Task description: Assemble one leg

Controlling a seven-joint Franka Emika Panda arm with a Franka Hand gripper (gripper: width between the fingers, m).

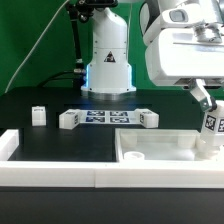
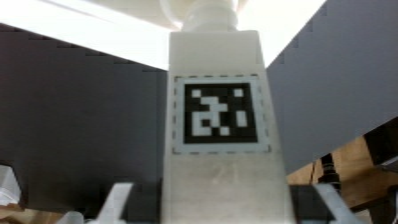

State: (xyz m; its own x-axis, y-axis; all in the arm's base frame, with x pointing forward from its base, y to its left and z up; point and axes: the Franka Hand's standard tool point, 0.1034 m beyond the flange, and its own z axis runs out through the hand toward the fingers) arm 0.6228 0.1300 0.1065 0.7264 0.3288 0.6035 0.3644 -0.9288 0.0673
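Note:
My gripper [image 1: 206, 106] is shut on a leg [image 1: 211, 127], a short white post with a black-and-white tag. It holds the leg upright at the right end of the large white panel [image 1: 150, 152]; I cannot tell if the leg's lower end touches the panel. In the wrist view the leg [image 2: 221, 110] fills the middle, tag facing the camera. The gripper [image 2: 222, 205] has a finger pressed against each side of the leg. Three more legs lie on the black table: one [image 1: 37, 115] at the exterior view's left, one [image 1: 68, 119] beside it and one [image 1: 148, 118] behind the panel.
The marker board [image 1: 105, 117] lies flat between the loose legs, in front of the robot base [image 1: 108, 65]. A white L-shaped rail [image 1: 40, 172] runs along the front and left of the table. A green curtain hangs behind.

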